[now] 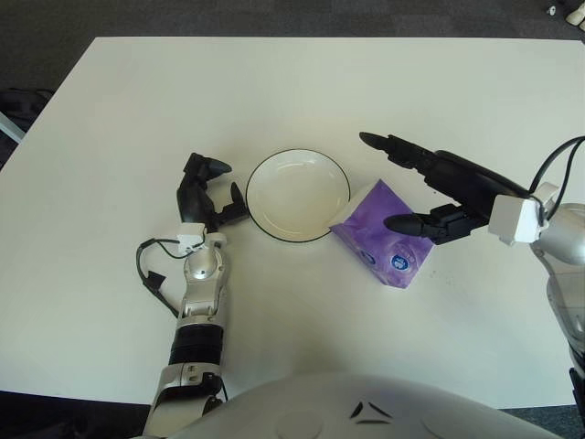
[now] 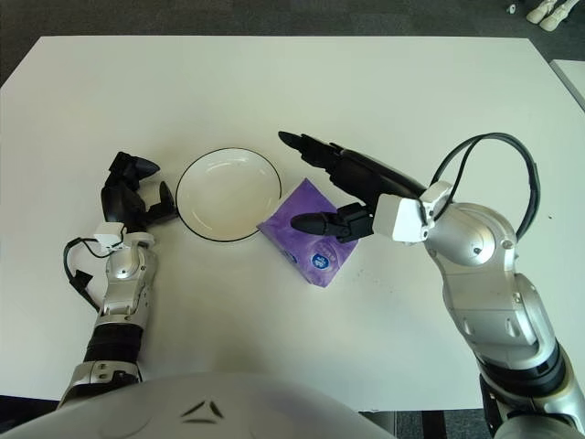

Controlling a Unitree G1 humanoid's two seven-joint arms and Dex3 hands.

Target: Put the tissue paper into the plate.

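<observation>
The plate [image 1: 297, 195] sits in the middle of the white worktop [image 1: 302, 82]. Behind the plate, the worktop is bare all the way to the far edge, so a hand could move there freely. In front of the plate there is bare room too.

Just left of the plate stands the left hand [image 1: 205, 194], its fingers loosely curled around nothing. It blocks that side.

On the right, the purple tissue pack [image 1: 384, 235] lies against the plate's rim. The right hand [image 1: 411, 187] hangs over the pack with fingers spread wide, none reaching over the plate. That side is crowded.
</observation>
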